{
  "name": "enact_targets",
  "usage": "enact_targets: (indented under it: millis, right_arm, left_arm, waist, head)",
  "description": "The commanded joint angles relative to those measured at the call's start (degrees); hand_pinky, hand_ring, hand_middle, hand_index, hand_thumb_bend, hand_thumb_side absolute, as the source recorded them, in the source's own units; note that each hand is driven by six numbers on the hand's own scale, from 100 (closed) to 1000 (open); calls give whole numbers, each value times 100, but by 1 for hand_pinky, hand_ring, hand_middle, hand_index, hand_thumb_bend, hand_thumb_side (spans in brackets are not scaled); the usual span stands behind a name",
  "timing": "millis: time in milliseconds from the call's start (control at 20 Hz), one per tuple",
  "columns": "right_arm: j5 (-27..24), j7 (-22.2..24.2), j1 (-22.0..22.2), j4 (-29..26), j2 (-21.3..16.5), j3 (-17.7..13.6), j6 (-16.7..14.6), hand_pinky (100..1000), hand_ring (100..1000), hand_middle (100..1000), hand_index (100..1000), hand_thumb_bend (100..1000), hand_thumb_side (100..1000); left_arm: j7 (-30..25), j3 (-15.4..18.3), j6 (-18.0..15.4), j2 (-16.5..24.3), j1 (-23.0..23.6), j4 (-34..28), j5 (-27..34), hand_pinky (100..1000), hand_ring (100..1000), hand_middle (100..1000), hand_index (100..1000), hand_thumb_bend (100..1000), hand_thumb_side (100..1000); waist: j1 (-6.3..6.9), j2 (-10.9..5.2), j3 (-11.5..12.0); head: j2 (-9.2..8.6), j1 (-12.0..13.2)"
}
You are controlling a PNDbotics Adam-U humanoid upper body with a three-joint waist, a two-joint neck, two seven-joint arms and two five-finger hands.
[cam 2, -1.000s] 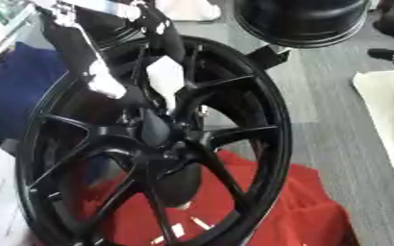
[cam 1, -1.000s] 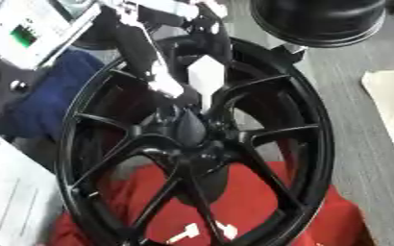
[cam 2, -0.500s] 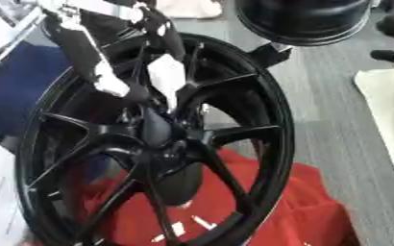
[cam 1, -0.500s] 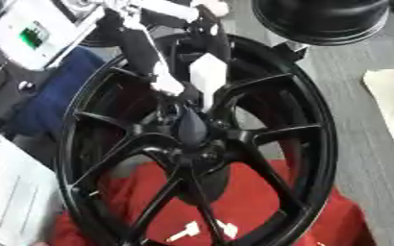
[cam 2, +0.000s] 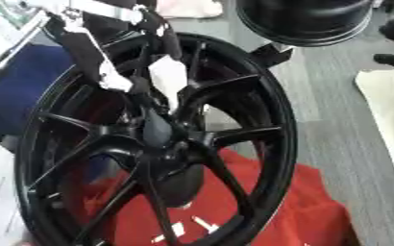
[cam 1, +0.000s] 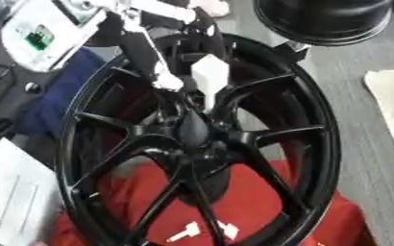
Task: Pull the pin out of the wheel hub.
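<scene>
A black multi-spoke wheel hub (cam 1: 305, 144) lies tilted on a red cloth (cam 1: 322, 218). A white pin (cam 1: 209, 76), with a wide head and a thin stem, points down just above the hub's centre (cam 1: 192, 129). Its tip is lost among the dark spokes, so I cannot tell whether it sits in a hole. My left hand (cam 1: 163, 45) reaches in from the upper left. Its black fingers curl over the pin's head and a white-tipped finger (cam 1: 168, 84) closes on it from the left. My right hand shows at the upper right edge.
A second black wheel (cam 1: 322, 19) stands at the top right, close to the hub's rim. At the upper left the white housing of my left arm hangs over a blue cloth (cam 1: 62, 93). White paper (cam 1: 11, 197) lies lower left, and small white pieces (cam 1: 188, 232) rest on the red cloth. Grey floor (cam 1: 368, 158) lies to the right.
The whole view has shifted a little. The left hand stays closed on the pin above the hub's centre, with hardly any movement.
</scene>
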Motion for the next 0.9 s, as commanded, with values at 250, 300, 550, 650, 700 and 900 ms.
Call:
enact_targets:
  millis: [250,300,550,650,700,900]
  right_arm:
    - [-18,9,-86,-101,-77,-23,3,802,956,753,737,100,725]
    - [-17,9,-87,-101,-76,-23,3,803,956,753,737,100,725]
    - [-18,11,-92,-100,-68,-26,6,803,956,753,737,100,726]
    - [-18,11,-84,-97,-67,-28,7,802,956,753,737,100,727]
    - [-16,11,-79,-93,-69,-29,9,802,956,753,737,100,727]
    - [-16,24,-90,-93,-62,-23,12,803,956,753,737,100,727]
  left_arm:
    - [1,127,14,30,-80,51,6,871,874,811,832,198,135]
    - [1,131,17,22,-82,65,21,871,874,811,832,198,134]
    - [1,146,20,-12,-87,123,5,878,888,849,848,234,127]
    - [1,188,-17,-14,-87,124,-8,879,888,849,850,250,118]
    - [1,221,-33,-17,-92,123,4,878,886,850,858,258,115]
    - [1,302,-65,-32,-111,150,18,877,884,853,880,287,128]
  waist:
    - [-33,-74,-24]
    - [-33,-70,-27]
    - [-32,-47,-42]
    - [-33,-42,-41]
    - [-33,-40,-38]
    - [-31,-22,-35]
  head:
    - [-114,52]
    - [-118,56]
    - [-155,77]
    - [-160,74]
    - [-159,73]
    - [-174,81]
